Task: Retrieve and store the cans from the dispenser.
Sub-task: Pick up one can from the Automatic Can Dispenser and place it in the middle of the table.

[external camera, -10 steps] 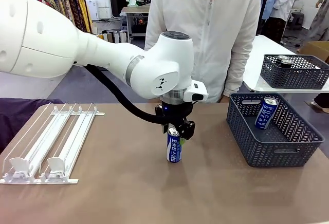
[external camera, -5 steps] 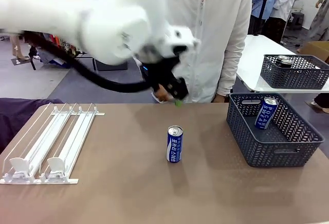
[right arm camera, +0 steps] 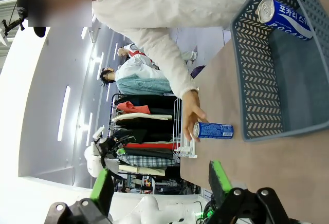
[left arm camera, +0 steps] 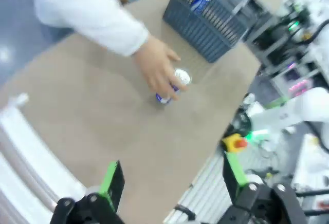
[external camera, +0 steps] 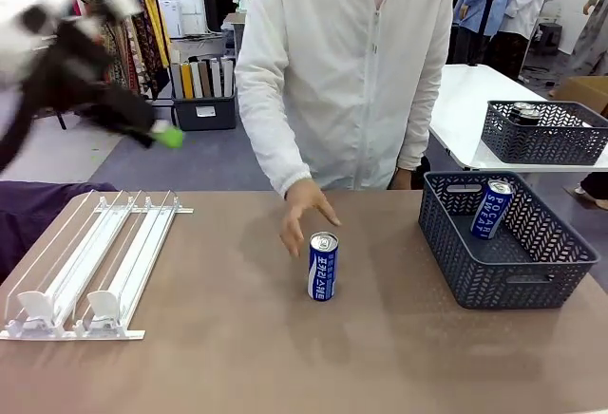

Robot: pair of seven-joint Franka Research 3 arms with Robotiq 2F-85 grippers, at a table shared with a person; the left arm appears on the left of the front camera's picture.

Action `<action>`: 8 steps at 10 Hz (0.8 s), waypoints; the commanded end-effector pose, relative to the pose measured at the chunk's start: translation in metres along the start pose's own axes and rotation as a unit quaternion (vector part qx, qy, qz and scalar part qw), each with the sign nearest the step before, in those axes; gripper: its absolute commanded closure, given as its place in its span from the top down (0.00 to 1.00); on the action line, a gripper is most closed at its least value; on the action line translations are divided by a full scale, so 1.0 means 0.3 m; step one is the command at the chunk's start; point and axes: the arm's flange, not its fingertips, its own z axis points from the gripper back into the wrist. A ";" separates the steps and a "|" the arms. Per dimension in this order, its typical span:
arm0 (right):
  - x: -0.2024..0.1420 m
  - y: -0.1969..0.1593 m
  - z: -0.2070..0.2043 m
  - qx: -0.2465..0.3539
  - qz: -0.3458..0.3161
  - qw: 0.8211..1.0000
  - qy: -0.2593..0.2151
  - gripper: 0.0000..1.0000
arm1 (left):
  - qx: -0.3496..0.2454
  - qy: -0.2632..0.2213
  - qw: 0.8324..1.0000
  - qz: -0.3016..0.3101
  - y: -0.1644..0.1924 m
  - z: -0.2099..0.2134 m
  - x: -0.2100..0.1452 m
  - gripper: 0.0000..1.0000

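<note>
A blue and white can (external camera: 323, 265) stands upright mid-table, and a person's hand (external camera: 306, 211) hovers just behind its top. In the left wrist view the hand (left arm camera: 154, 67) partly covers this can (left arm camera: 177, 79). My left gripper (external camera: 157, 132) is blurred, high at the far left above the white wire dispenser (external camera: 95, 262). Its own view shows it (left arm camera: 172, 183) open and holding nothing. My right gripper (right arm camera: 159, 185) is open too, far from the can (right arm camera: 213, 130). A second can (external camera: 491, 208) leans inside the dark grey basket (external camera: 446, 243).
Another dark basket (external camera: 546, 143) holding dark cans sits on a white table at the back right. The person stands at the table's far edge, between dispenser and basket. Bare brown tabletop lies in front of the standing can.
My left gripper let go of the upright can, rose and swung away to the upper left. The person's hand has come down beside the can.
</note>
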 end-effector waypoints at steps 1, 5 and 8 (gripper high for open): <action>-0.005 0.007 0.004 0.002 0.002 1.000 0.003 1.00 | -0.016 -0.048 0.993 0.106 0.178 0.173 -0.172 1.00; -0.005 0.007 0.004 0.002 0.002 1.000 0.003 1.00 | -0.098 -0.090 0.969 0.208 0.425 0.281 -0.499 1.00; -0.005 0.007 0.004 0.002 0.002 1.000 0.003 1.00 | -0.077 -0.098 0.974 0.192 0.372 0.338 -0.450 1.00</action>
